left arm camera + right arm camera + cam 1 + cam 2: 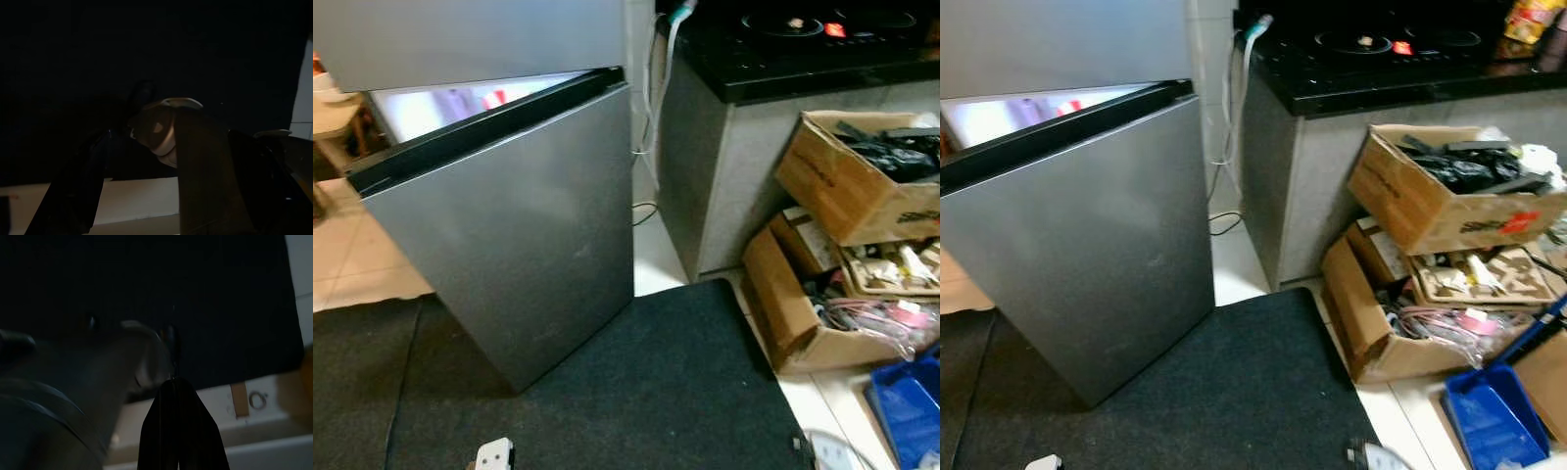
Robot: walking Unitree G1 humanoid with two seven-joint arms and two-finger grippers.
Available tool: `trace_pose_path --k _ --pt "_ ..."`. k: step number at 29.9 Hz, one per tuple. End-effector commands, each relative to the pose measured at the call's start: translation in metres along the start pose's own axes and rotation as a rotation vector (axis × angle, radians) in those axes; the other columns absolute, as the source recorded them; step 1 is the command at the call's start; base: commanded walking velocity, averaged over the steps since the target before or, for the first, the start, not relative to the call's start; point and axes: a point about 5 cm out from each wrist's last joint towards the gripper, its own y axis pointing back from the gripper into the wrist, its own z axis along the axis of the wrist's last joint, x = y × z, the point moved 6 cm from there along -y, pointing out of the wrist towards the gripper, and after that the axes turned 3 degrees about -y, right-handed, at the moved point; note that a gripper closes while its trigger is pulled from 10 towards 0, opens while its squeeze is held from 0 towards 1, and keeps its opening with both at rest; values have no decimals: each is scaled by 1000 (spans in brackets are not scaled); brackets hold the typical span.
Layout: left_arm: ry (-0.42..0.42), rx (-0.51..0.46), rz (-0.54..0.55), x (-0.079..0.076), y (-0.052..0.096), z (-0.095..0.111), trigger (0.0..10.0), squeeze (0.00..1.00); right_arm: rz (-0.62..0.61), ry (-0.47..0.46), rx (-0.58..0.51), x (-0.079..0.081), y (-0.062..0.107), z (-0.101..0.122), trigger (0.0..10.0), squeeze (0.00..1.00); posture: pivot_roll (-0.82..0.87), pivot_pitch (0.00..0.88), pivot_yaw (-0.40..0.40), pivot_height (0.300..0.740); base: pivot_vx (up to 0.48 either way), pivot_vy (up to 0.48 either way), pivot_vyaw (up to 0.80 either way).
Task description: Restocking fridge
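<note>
Two arms hang low and dark — whether the left gripper point(146, 196) or right gripper point(178, 431) has its fingers wide or closed, I cannot tell. The fridge door point(509, 245) stands ajar ahead. The risk — a step clipping those boxes point(1430, 245).

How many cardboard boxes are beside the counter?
3, though more may be hidden. One box of dark items sits tilted on top. A larger open box stands on the floor under it. A smaller box is wedged between them, against the counter.

Soft, bright head views; dark wrist views.
</note>
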Motion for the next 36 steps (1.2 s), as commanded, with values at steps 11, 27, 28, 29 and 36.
trace_pose_path --k 11,27,28,29,36 --pt "1 38 10 0 1 -11 10000 0 -20 26 -14 -1 0 2 10000 0 -90 114 -13 740 0 0 706" --pt "-5 39 21 1 1 -12 10000 0 -16 44 -6 2 -1 -2 10000 0 -91 115 -13 740 0 0 706" --pt "-6 39 21 1 1 -12 10000 0 -16 44 -7 2 -1 -2 10000 0 -91 115 -13 740 0 0 706" --pt "-7 38 21 1 1 -11 10000 0 -17 43 -8 2 -1 -2 10000 0 -91 115 -13 740 0 0 706" --pt "-15 37 19 0 0 -10 10000 0 -35 4 -27 1 -1 1 10000 0 -92 115 -11 740 0 0 501"
